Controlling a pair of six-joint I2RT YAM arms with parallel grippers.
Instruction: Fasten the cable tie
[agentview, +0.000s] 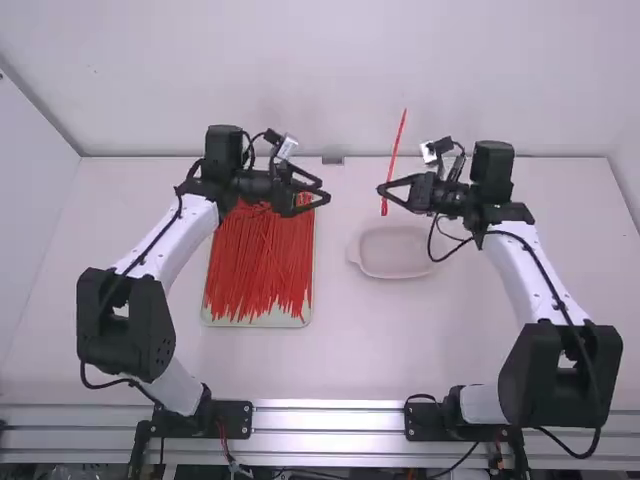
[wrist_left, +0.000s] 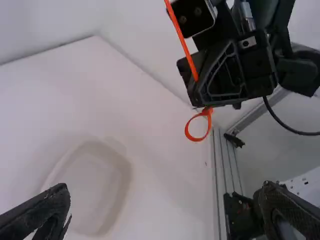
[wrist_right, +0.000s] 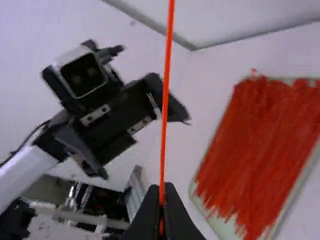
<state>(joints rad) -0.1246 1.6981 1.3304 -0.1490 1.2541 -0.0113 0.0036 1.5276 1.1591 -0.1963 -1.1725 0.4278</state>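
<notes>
My right gripper (agentview: 386, 194) is shut on a red cable tie (agentview: 395, 155), held above the white container. The tie's strap (wrist_right: 166, 100) rises straight up from the shut fingers (wrist_right: 161, 205). Its lower end forms a small closed loop (wrist_left: 198, 127) hanging under the right gripper (wrist_left: 227, 70). My left gripper (agentview: 316, 196) stands open at the far right corner of the pile of red ties (agentview: 262, 255), facing the right gripper across a gap. Its fingers (wrist_left: 47, 212) are spread wide with nothing between them. In the right wrist view the left gripper (wrist_right: 125, 115) shows beyond the strap.
The loose red ties lie on a pale tray (agentview: 258, 318) at centre left. A shallow white container (agentview: 395, 250) sits between the arms, below the held tie. A metal rail (wrist_left: 222, 165) runs along the table edge.
</notes>
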